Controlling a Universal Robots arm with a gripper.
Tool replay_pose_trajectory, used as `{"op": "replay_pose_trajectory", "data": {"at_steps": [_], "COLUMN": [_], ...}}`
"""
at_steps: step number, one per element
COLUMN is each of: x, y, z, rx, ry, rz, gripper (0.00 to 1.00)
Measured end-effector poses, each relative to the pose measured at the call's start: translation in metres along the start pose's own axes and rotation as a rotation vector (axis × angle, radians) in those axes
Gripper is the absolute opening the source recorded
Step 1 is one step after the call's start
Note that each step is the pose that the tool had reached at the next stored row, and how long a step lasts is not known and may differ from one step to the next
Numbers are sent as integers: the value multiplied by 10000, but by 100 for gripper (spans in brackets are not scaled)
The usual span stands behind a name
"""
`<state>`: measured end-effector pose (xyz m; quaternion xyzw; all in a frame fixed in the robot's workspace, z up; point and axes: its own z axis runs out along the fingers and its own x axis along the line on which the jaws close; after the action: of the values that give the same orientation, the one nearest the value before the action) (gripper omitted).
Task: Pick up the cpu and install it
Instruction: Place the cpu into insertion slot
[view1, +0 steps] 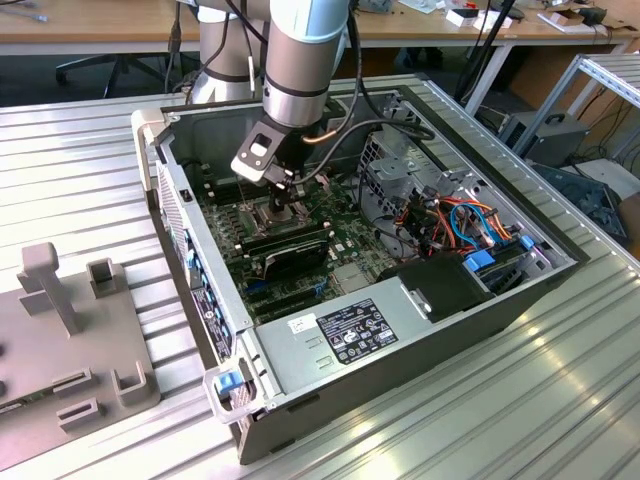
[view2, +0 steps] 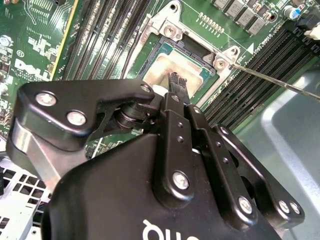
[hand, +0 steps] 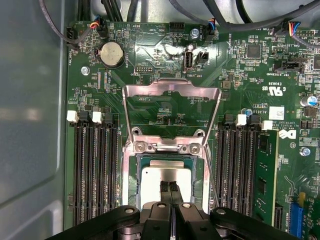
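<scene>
One cpu (hand: 167, 172) lies in socket (hand: 200, 172), upper middle of exterior view | gripper (hand: 168, 187) pinched shut, holding nothing, tips on or just above cpu | frame (hand: 172, 89) open | judged: placed, not yet clamped.

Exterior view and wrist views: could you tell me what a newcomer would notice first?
In the exterior view, the arm reaches into the open computer case. In the first wrist view, the silver cpu sits in the socket beside the flipped-open retention frame, under the gripper, its fingers together.
</scene>
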<state>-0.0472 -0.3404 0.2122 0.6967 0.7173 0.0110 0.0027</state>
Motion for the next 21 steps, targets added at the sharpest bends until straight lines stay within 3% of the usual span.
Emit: {"op": "replay_pose_trajectory", "data": {"at_steps": [21], "x": [-2], "y": [16], "z": [62], "rx": [2], "ry": [-4], "rz": [0], "gripper": [11]}}
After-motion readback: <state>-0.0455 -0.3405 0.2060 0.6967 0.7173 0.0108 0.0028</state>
